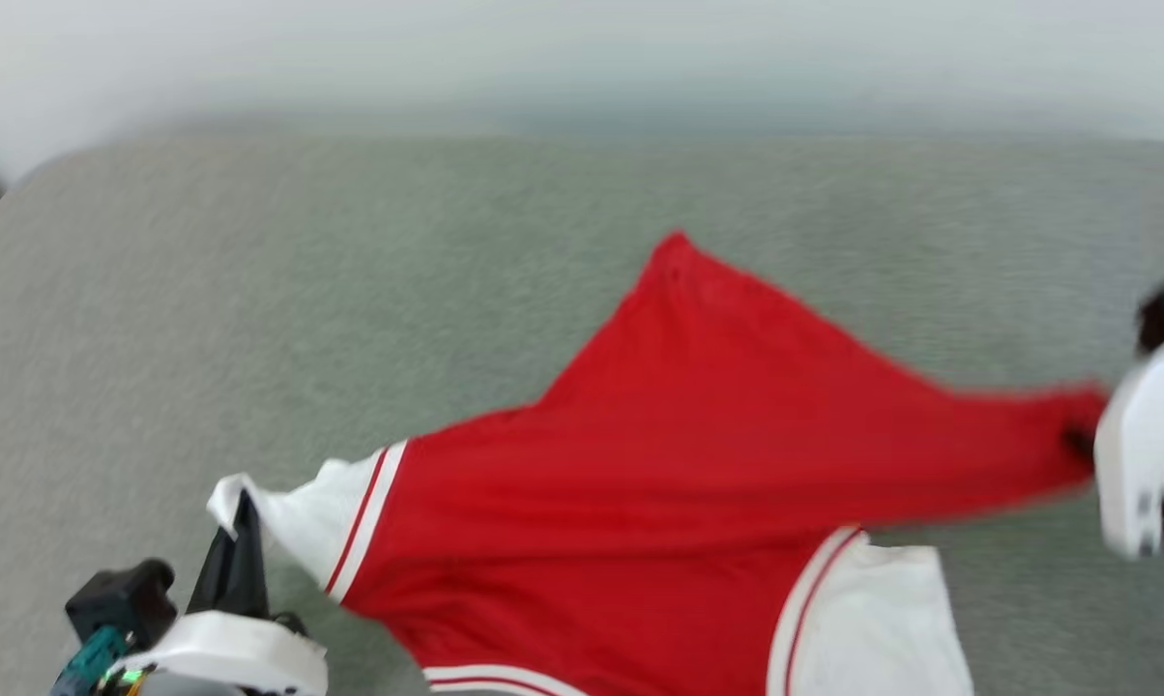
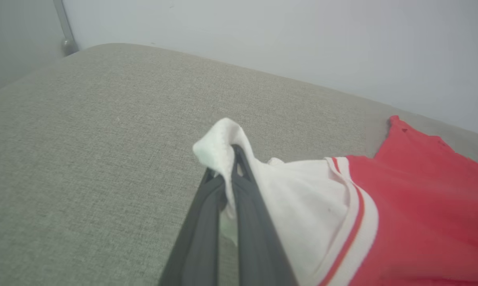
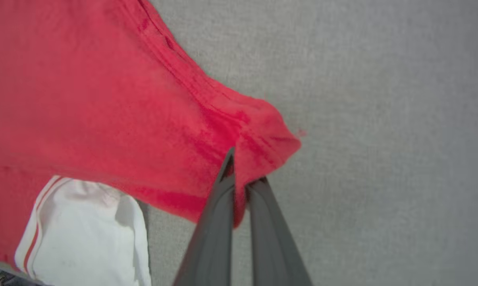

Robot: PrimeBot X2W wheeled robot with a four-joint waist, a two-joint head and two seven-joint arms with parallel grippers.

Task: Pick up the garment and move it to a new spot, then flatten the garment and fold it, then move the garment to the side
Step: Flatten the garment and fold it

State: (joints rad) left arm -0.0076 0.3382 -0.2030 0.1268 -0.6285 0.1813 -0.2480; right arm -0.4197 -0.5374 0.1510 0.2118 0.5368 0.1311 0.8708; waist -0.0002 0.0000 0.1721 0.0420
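A grey woven cushion takes up most of the head view, and a pale wall is seen behind its far edge. The shirt is spread across the middle and right of this cushion with its plain red side facing up. One red corner is pointed away from the robot, and the cloth is drawn out in a long taper toward the right (the head view is blurred, so fine detail there cannot be read).

Two white sleeves are attached to the red body by striped red-and-white trim. The right sleeve is laid flat at the near edge. The left sleeve is raised at its tip.

The left gripper is clamped on the edge of the left sleeve, and white cloth is bunched over its closed dark fingers. The right gripper is clamped on a hemmed red corner of the shirt, and the cloth is creased where it is pinched between the fingers.
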